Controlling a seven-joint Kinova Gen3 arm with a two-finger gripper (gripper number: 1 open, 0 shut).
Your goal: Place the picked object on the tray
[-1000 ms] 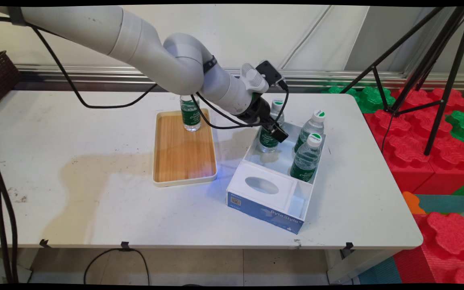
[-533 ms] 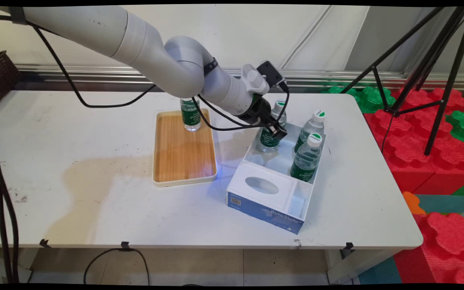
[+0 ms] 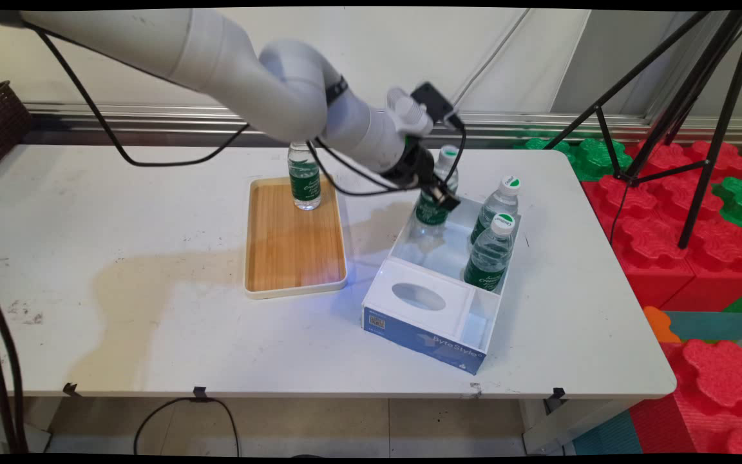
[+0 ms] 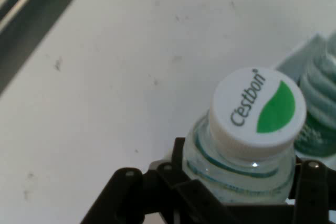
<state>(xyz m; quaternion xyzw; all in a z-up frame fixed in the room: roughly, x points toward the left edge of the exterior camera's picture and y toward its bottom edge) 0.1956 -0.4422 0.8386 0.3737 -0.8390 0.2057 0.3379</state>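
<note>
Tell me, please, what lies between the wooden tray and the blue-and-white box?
Only a bare strip of white table, seen in the main view, between tray and box.

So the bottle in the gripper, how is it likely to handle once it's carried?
The gripped bottle looks full, so probably heavy for its size. Its clear ribbed plastic may flex a little under the gripper. Tall and narrow, it could tip easily when set down. The label band might give some grip.

Clear glossy plastic water bottle [image 4: 247, 171], smooth white cap [image 4: 258, 107]. Matt black plastic gripper [image 3: 438, 193]. Tray [image 3: 294, 258]: wood-grain base, smooth cream rim. Glossy cardboard box [image 3: 426, 335]. Table [image 3: 120, 290]: matt white, stained.
</note>
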